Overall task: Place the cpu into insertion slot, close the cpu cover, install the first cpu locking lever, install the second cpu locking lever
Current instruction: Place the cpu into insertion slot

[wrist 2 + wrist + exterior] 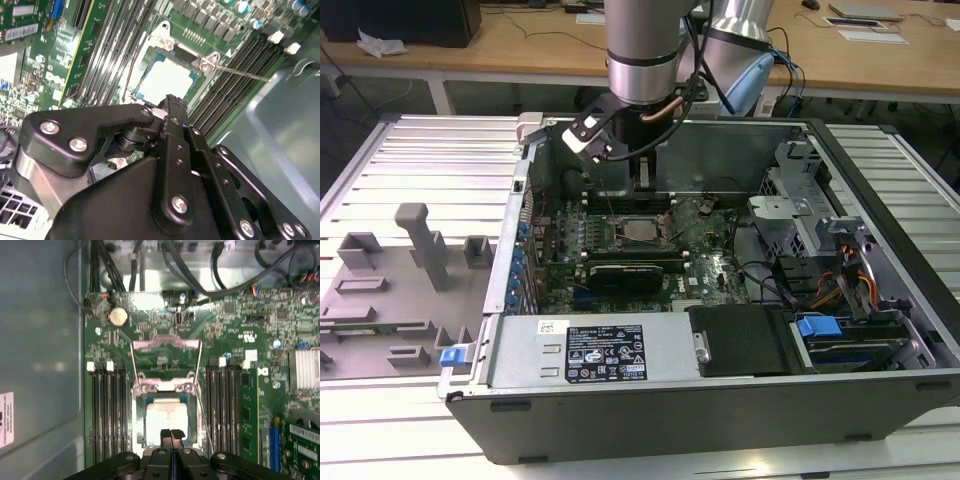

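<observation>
Gripper (172,434), fingers closed together and empty, hangs over the cpu (164,421) seated in the insertion slot (162,388).

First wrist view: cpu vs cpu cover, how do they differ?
1. The cpu is a solid pale plate; the cpu cover is an open frame with green board showing through its window.
2. The cpu lies seated in the insertion slot; the cpu cover stands open, off the slot.
3. The cpu cover's outline looks slightly larger than the cpu.
Both are square and silvery metal.
</observation>
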Robot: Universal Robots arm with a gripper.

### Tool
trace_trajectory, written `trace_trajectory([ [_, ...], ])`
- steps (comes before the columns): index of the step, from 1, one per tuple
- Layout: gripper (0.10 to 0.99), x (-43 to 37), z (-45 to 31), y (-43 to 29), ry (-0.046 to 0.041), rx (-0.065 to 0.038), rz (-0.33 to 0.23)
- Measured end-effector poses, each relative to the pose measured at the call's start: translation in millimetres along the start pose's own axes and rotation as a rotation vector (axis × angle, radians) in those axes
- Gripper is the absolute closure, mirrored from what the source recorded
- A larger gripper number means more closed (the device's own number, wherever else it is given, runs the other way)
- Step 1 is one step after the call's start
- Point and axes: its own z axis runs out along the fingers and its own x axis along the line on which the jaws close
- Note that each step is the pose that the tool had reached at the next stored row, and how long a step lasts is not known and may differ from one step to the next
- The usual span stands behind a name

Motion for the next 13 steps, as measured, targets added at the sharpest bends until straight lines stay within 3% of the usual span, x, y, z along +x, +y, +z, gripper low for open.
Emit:
trace_trajectory([
  [13,0.980,0.1,-2.4,2.0,0.0002,0.000,0.000],
])
